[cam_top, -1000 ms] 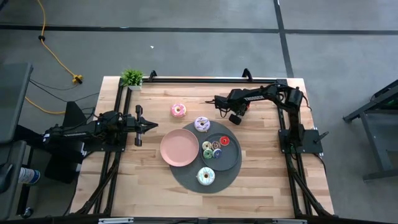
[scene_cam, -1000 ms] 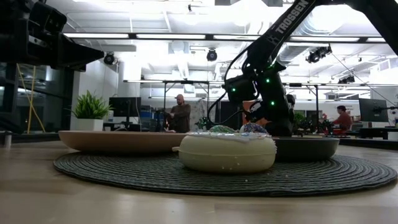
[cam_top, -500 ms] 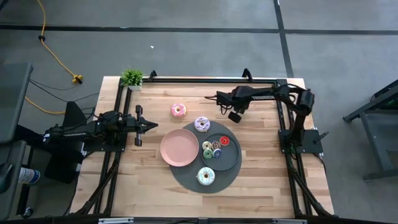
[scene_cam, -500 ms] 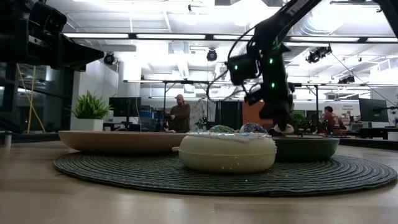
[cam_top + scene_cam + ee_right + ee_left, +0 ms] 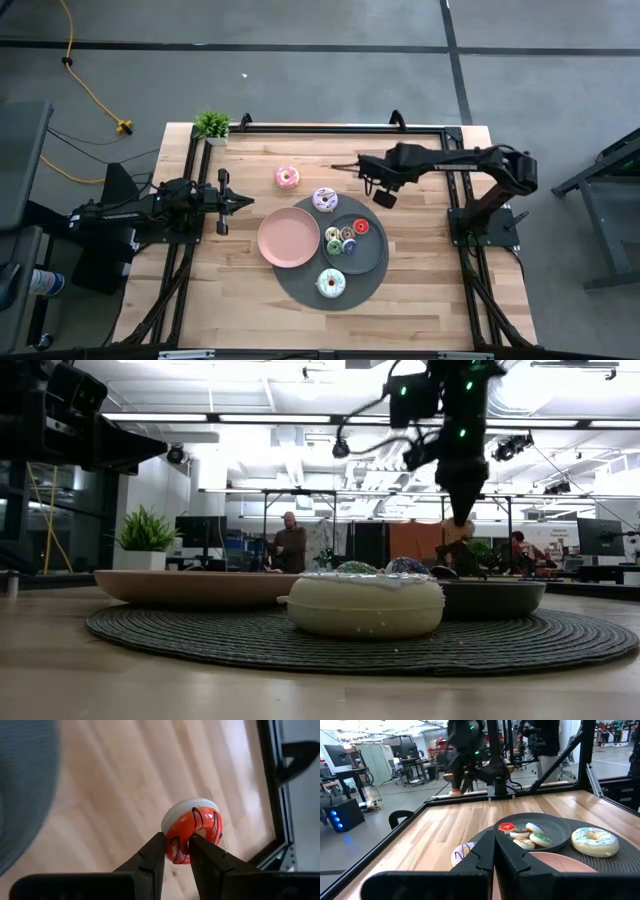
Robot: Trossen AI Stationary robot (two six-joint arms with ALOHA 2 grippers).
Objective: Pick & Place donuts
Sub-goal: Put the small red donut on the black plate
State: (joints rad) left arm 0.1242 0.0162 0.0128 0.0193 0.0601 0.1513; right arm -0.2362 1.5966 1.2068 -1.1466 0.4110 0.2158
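My right gripper (image 5: 176,845) is shut on a tiny red-iced donut with a white underside (image 5: 192,827), high over the table's far part (image 5: 340,166). The left gripper (image 5: 245,201) waits shut at the table's left side. A pink-iced donut (image 5: 287,178) lies on the bare wood. A white donut with purple marks (image 5: 325,199) sits at the far edge of the round dark mat (image 5: 300,285). A white-and-blue donut (image 5: 331,283) lies on the mat. Several tiny donuts (image 5: 342,239) lie in the grey plate (image 5: 377,250). My right gripper pinches one side of the tiny donut's ring (image 5: 179,842) between its two fingers, coming from above and pointing down. The donut is lifted clear of the table and sits tilted, its red icing turned toward the wrist camera. The rest of the ring sticks out past the fingertips.
A pink plate (image 5: 289,238) sits on the mat's left part beside the grey plate. A small potted plant (image 5: 211,125) stands at the far left corner. A black frame rail (image 5: 320,128) runs along the far edge. Bare wood lies on the table's right and near sides.
My right gripper has risen from close to the table at its far part to well above it, carrying the tiny red donut, while the arm stretched out flatter. The left arm and the other donuts stayed where they were.
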